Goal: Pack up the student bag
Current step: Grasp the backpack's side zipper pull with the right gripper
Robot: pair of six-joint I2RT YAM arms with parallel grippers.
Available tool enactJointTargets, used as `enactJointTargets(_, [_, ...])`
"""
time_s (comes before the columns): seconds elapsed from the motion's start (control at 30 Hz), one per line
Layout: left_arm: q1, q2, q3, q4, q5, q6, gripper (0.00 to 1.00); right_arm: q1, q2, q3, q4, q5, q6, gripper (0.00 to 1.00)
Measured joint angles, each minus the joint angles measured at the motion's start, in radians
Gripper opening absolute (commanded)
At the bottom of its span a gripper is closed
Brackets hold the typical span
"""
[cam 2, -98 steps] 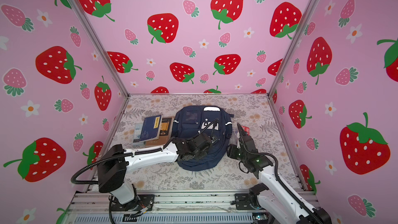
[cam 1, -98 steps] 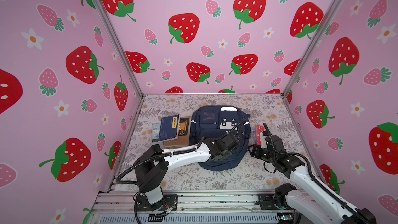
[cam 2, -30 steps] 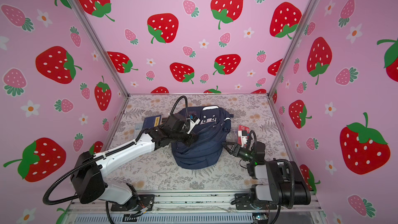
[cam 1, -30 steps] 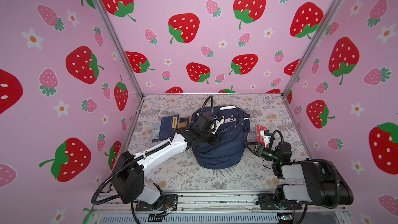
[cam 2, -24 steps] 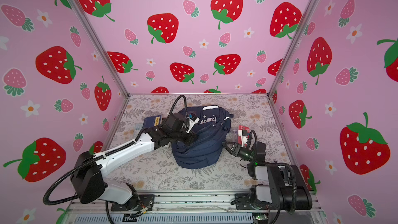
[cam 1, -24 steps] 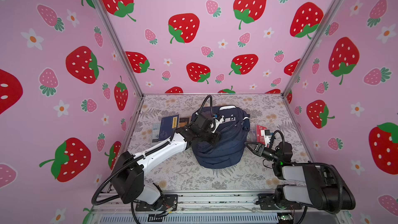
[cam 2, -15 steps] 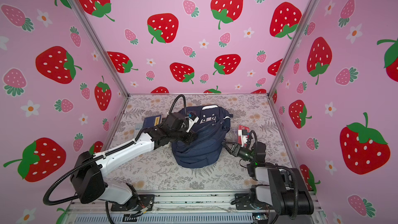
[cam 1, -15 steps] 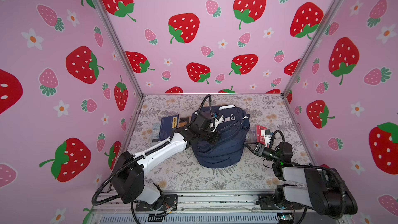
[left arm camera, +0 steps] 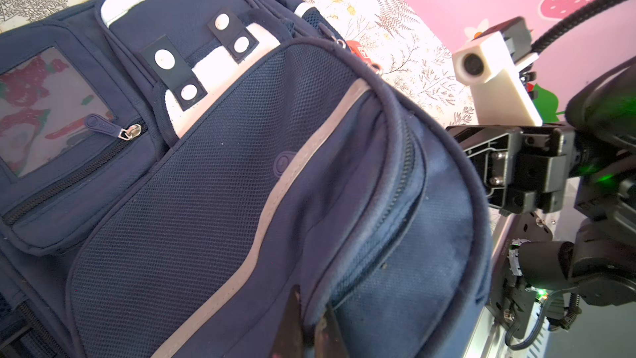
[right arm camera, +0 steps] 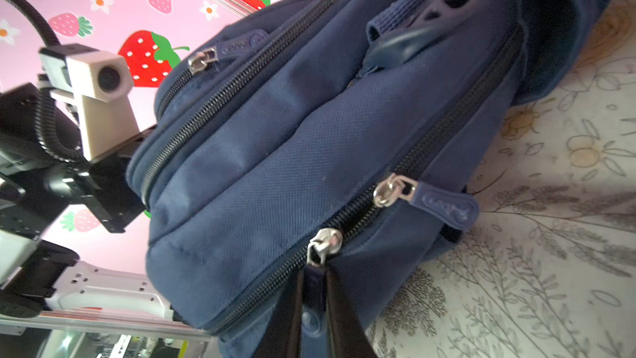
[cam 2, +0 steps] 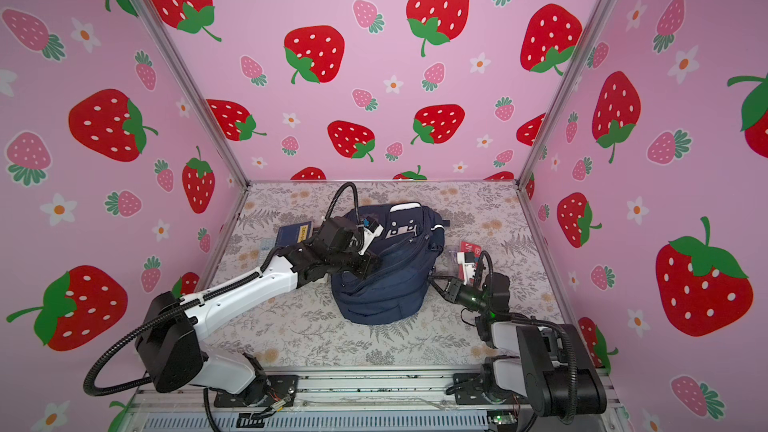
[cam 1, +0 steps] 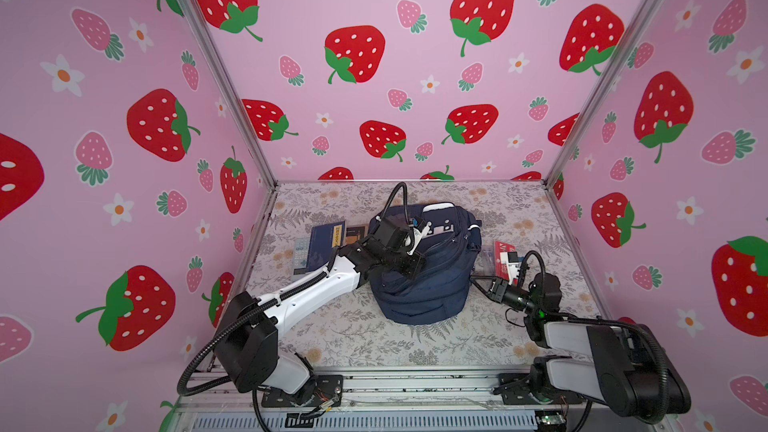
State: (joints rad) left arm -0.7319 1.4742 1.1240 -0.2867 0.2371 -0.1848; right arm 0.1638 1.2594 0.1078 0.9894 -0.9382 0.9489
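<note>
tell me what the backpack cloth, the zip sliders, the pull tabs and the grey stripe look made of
backpack: woven synthetic cloth, nylon or polyester by the look; matte, with a fine grain showing.
zip sliders: bright metal; they glint silver.
pull tabs: moulded rubber or soft plastic; smooth, with raised lettering.
grey stripe: smooth silvery tape sewn on, probably reflective.

One student bag (cam 1: pixel 432 288), two arms (cam 1: pixel 307 297), two books (cam 1: pixel 326 241) showing in a pile, and one red packet (cam 1: pixel 503 251).
</note>
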Motion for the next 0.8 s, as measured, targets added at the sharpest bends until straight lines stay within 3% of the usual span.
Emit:
enactJointTargets(0.17, [0.0,0.0,0.0,0.0,0.0,0.0,0.0,0.0,-0.052,0.028,-0.119,0.027,-0.052,0.13])
enactJointTargets(0.27, [0.0,0.0,0.0,0.0,0.001,0.0,0.0,0.0,-0.061,0.038,-0.162,0.033,-0.067,0.28])
enactJointTargets(0.43, [0.0,0.0,0.0,0.0,0.002,0.0,0.0,0.005,-0.054,0.045,-0.193,0.035,-0.089,0.33])
enactJointTargets(0.7, [0.0,0.0,-0.001,0.0,0.002,0.0,0.0,0.024,-0.022,0.056,-0.195,0.037,-0.105,0.34])
enactJointTargets(0.8, [0.0,0.0,-0.002,0.0,0.002,0.0,0.0,0.024,-0.014,0.068,-0.213,0.044,-0.12,0.28])
